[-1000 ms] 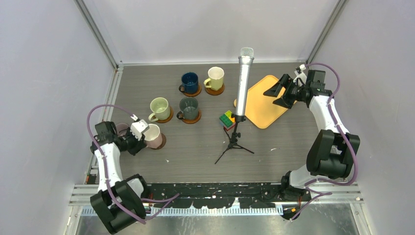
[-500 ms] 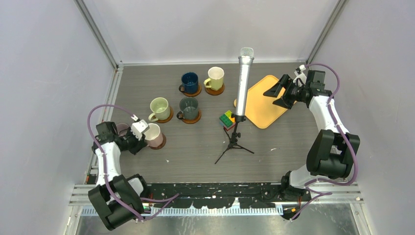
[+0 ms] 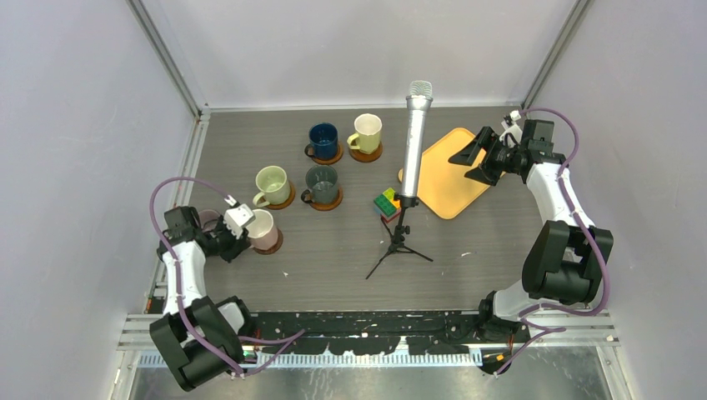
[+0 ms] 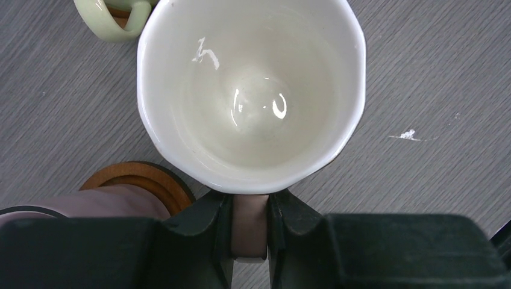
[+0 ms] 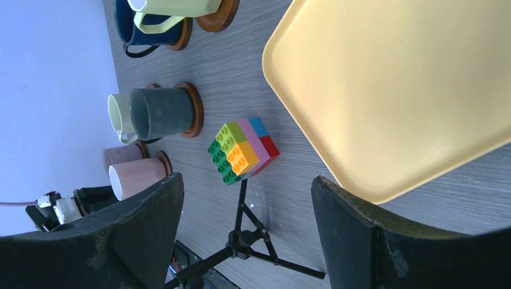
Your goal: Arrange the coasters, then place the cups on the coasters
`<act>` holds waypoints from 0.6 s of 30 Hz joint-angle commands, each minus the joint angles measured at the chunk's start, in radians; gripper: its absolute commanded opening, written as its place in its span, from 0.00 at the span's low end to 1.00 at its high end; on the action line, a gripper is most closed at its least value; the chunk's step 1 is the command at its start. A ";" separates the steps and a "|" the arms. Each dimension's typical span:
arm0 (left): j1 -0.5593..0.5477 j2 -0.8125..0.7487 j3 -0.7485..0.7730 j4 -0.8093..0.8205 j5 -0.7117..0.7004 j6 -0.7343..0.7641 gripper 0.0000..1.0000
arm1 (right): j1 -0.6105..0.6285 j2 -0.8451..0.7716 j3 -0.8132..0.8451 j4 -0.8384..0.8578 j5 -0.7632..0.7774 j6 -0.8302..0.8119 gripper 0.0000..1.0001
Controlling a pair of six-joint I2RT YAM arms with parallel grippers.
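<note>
Left gripper [image 4: 249, 205] is being clamped on the handle of the pink cup [image 4: 253, 96], with both fingers [image 4: 208, 223] being pressed flush against the handle's sides. Pink cup is being stood upright on a coaster [image 3: 276, 244] at the near-left of the table [image 3: 333, 267]; the brown rim is being shown past its base in the top view. Its white glazed inside is being seen from the left wrist view, and only light reflections are being picked out in it.

Mauve cup [image 3: 206, 219] is being seated on its own coaster [image 4: 141, 177], just left of the pink cup and close by the left wrist.

Four more cups are being shown farther back, one per coaster, all upright:
- pale green cup [image 3: 272, 183] and grey-green cup [image 3: 321, 183] in the middle row
- dark blue cup [image 3: 323, 140] and cream-yellow cup [image 3: 367, 132] in the far row

Their insides are being seen too small for contents to be told.

Right gripper [image 5: 245, 180] is being held spread wide over the far-right of the table, with nothing being grasped between its fingers.

Yellow tray [image 5: 391, 90] is being shown flat on the table below it. Toy brick block [image 5: 241, 150] is being seen on the table just off the tray's corner, not in it. Microphone [image 3: 414, 142] is being stood on its tripod beside the block.
</note>
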 commanded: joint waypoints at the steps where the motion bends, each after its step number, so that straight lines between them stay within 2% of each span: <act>1: -0.003 -0.039 0.014 -0.015 -0.011 0.051 0.26 | -0.002 -0.003 0.001 0.016 -0.004 -0.016 0.82; 10: -0.003 -0.035 0.038 -0.056 -0.029 0.071 0.52 | -0.001 -0.005 0.003 0.016 -0.007 -0.013 0.82; 18: -0.003 -0.065 0.093 -0.204 -0.035 0.119 0.80 | -0.002 -0.008 0.001 0.016 -0.013 -0.013 0.82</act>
